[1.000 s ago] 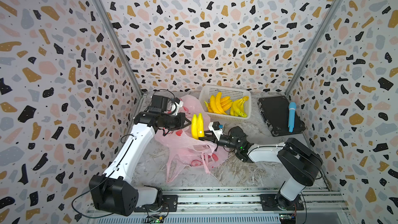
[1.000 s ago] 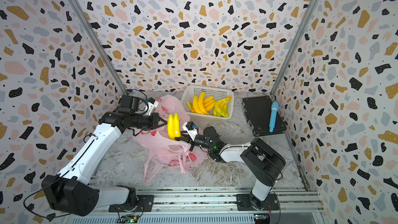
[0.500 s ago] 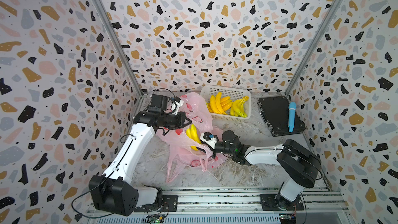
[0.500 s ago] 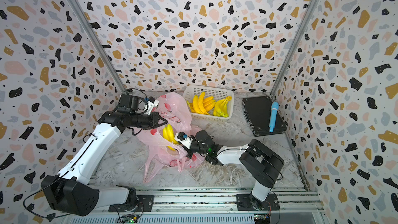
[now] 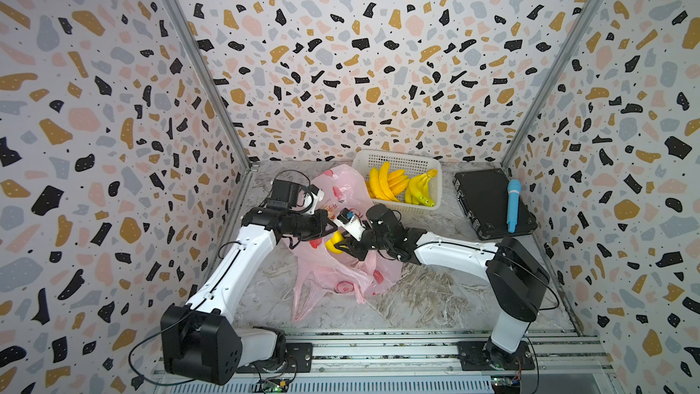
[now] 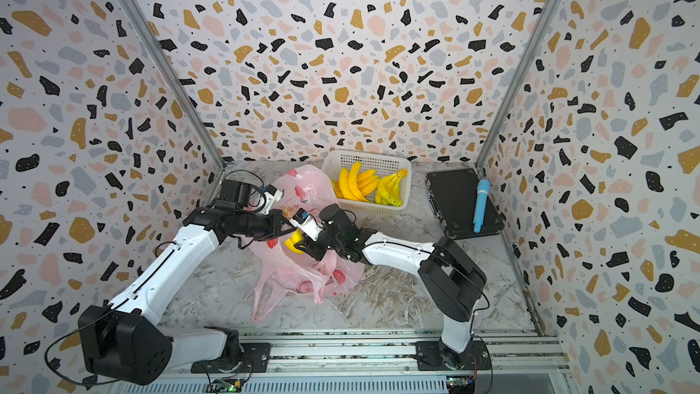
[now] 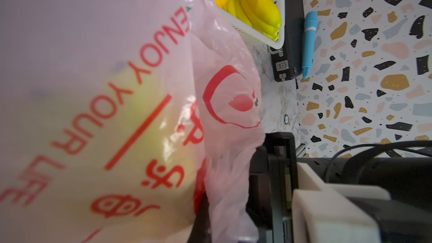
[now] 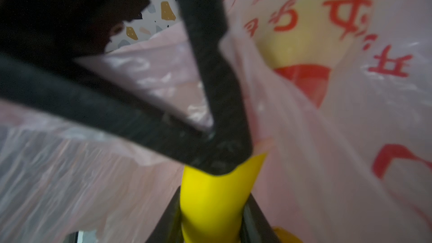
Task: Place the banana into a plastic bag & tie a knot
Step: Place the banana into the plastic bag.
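At mouth of pink bag [image 5: 341, 274], banana [image 5: 333, 241] gripped in right claw [image 5: 342, 247], left claw [image 5: 330, 226] pinching bag rim.

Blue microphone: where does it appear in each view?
Top view: blue microphone at right, lying on the black case.
Top view: same, on the case.
Left wrist: alongside the case.
Right wrist: not in it.
Shared landmark: the black case.

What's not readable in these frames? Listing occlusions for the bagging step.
- How deep the banana sits in the plastic bag: both top views, right gripper and film cover it.
- Bag mouth: both top views, under both grippers.
- Fingertips of left gripper: left wrist view, bag film fills it.
- Right finger pads: right wrist view, blurred and cut off by the edge.
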Tool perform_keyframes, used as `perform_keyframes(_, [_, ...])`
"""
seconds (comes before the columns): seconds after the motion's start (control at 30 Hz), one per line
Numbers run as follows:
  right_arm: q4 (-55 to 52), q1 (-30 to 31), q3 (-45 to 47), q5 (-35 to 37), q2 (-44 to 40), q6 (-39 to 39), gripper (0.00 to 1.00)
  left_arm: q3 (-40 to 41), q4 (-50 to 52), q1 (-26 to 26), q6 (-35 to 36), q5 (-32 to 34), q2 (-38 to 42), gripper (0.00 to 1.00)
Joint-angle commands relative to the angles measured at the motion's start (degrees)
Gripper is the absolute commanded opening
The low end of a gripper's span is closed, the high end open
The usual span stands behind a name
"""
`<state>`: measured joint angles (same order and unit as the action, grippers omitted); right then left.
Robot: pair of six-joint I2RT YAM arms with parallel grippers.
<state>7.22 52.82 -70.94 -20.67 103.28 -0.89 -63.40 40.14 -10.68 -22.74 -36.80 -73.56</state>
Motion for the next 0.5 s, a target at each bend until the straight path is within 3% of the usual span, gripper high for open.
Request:
perform_keyframes(0.0, [-15.16, -0.51, -6.73, 2.84, -0.11, -3.64, 0.48, 1.91, -1.98, 0.15, -2.04, 5.92, 2.33, 0.0])
perform_keyframes(0.27, [-26.77, -1.98, -13.04, 1.07, -4.75, -5.38, 0.81, 2.56, -3.7, 0.19, -4.48, 10.0, 2.04, 0.0])
perform_keyframes(0.47, [-26.89, -7.54, -13.59, -3.55, -10.34, -11.72, 0.87, 1.43, -3.05, 0.16, -4.37, 11.89, 2.53, 0.0])
